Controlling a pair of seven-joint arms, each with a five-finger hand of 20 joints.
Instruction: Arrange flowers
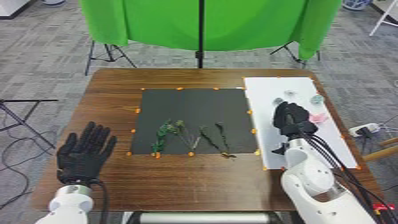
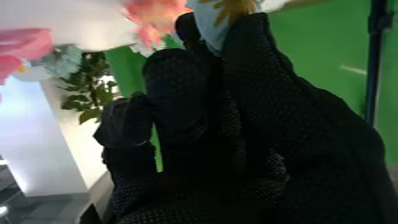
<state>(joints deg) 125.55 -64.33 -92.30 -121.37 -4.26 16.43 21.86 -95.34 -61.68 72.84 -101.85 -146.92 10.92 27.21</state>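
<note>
On the right side of the table my right hand [image 1: 291, 116] is over the white board. In the right wrist view my right hand [image 2: 191, 100] pinches a pale flower [image 2: 211, 22] with a yellow centre between thumb and fingers. A pink flower [image 1: 318, 118] lies beside the hand on the board, with pale green blooms [image 1: 317, 99] farther back. Green stems [image 1: 182, 134] lie on the dark mat [image 1: 191, 107]. My left hand [image 1: 80, 152] is open at the table's left side, fingers straight. Close to my right hand is a coral flower [image 2: 153, 17].
The white board [image 1: 266, 92] runs along the right of the brown table [image 1: 204, 182], bordered by orange markers, with a small dark object [image 1: 280, 150] near its left edge. Behind the table hangs a green cloth [image 1: 151, 25] with a black stand [image 1: 201, 55].
</note>
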